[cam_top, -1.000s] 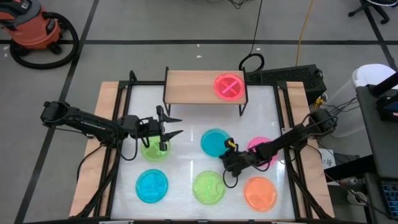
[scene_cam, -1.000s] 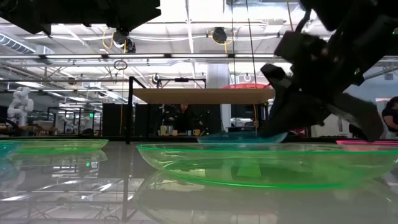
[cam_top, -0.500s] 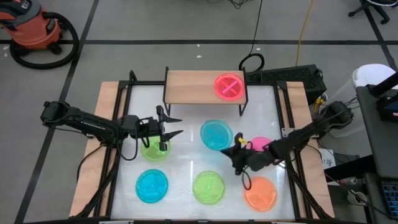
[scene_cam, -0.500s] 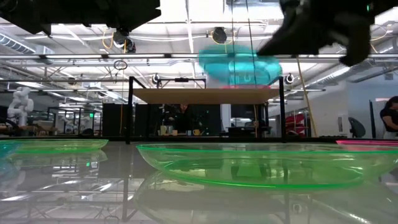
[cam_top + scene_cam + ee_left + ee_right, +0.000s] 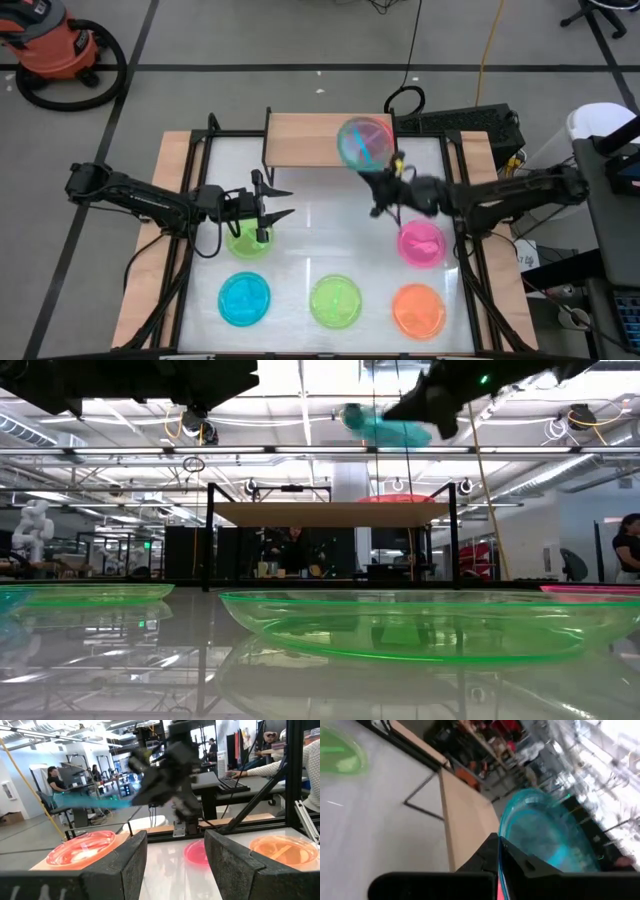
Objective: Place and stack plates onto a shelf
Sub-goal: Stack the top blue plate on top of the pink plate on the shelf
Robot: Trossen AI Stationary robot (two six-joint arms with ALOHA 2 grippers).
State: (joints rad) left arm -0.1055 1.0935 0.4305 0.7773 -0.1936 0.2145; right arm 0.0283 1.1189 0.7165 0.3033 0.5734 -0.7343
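My right gripper (image 5: 384, 172) is shut on a blue plate (image 5: 365, 143), held in the air over the right half of the light-wood shelf (image 5: 305, 140). Directly below the blue plate, a pink plate (image 5: 400, 499) lies flat on the shelf board. My left gripper (image 5: 280, 203) hangs open by a green plate (image 5: 245, 241) on the table's left side and touches nothing. Flat on the white tabletop lie a blue plate (image 5: 245, 297), a green plate (image 5: 335, 300), an orange plate (image 5: 418, 310) and a pink plate (image 5: 421, 243). My right gripper pinches the blue plate's rim (image 5: 506, 845) between its two fingers, on the plate's near-right side. The fingers come at it from the table's near right. The plate (image 5: 385, 425) is lifted clear, well above the shelf board, and sits tilted.
The shelf's left half (image 5: 295, 140) is bare wood. Black frame rails (image 5: 195, 190) run along the table's left and right sides. My left arm (image 5: 140, 198) reaches in from the left. People and desks show in the room beyond the table.
My right gripper has lifted the blue plate off the middle of the table and carried it up and toward the far edge, so it now hangs over the pink plate on the shelf. The plate has tipped on the way.
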